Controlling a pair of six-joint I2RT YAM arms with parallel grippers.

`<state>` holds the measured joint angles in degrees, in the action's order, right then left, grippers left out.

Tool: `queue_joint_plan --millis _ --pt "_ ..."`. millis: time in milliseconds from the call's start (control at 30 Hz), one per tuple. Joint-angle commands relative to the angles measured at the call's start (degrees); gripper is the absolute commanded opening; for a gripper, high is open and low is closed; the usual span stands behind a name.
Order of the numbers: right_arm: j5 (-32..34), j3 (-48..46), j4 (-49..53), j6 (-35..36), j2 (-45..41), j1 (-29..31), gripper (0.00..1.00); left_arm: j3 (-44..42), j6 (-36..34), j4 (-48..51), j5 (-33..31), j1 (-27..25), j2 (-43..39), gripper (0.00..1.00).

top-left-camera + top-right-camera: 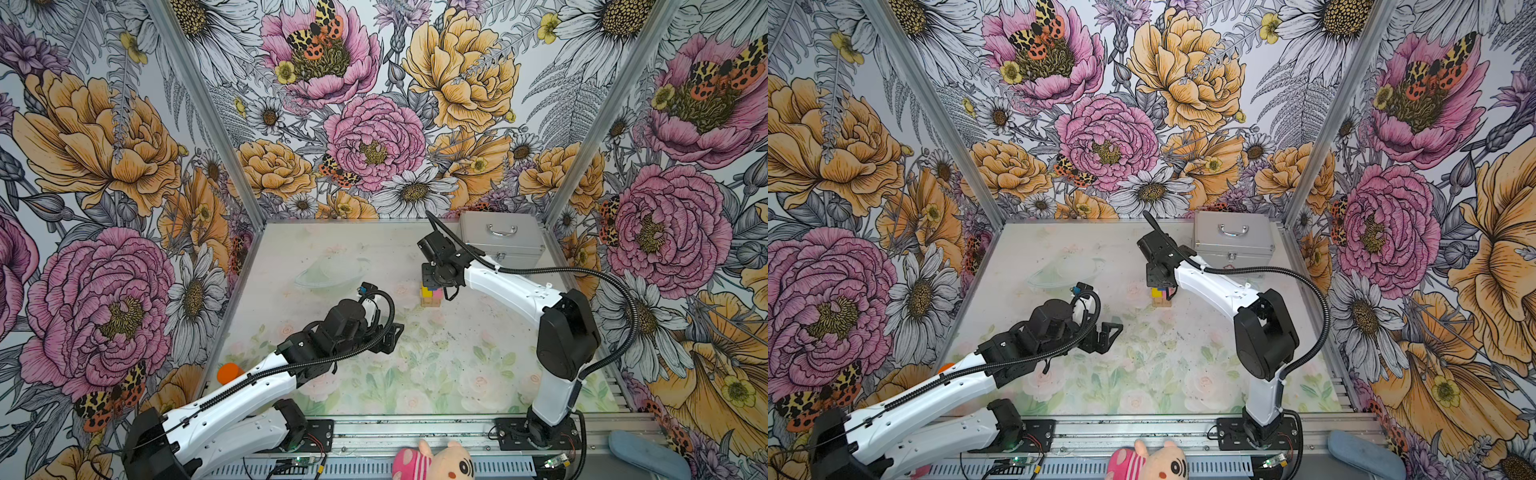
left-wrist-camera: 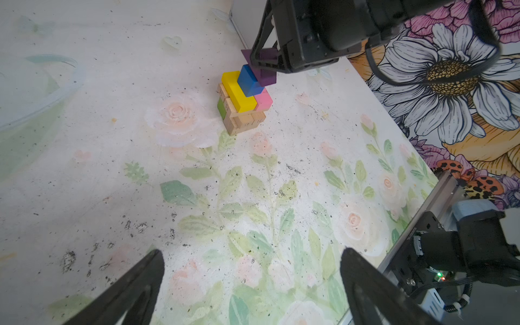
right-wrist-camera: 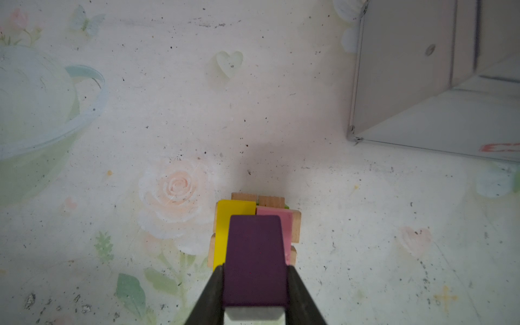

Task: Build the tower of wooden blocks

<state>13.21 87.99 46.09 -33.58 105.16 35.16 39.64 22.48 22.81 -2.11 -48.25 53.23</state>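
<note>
Two right fingers [image 3: 214, 292] pinch the purple block [image 3: 254, 259] over the tower [image 2: 242, 108].

R gripper [image 2: 264, 60] w/ purple block [image 2: 267, 78] at tower [image 2: 242, 108] top; L gripper [image 2: 251, 250] jaws apart.

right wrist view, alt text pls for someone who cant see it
The right gripper is shut on a purple block, holding it directly over a small wood tower whose yellow block and pink block show beneath it. A silver case stands nearby on the flowered table.
</note>
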Motion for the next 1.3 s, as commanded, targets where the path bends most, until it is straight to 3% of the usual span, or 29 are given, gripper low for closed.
queue_joint_plan --millis 0,1267 --pt "-0.46 1.75 -0.02 -0.34 1.07 -0.35 0.29 -0.24 -0.86 -1.24 -1.34 0.08 -1.03 0.99" --pt "-0.95 2.06 0.06 -0.03 2.06 -0.88 0.29 0.26 -1.12 -1.18 -1.23 0.92 -0.81 0.99"
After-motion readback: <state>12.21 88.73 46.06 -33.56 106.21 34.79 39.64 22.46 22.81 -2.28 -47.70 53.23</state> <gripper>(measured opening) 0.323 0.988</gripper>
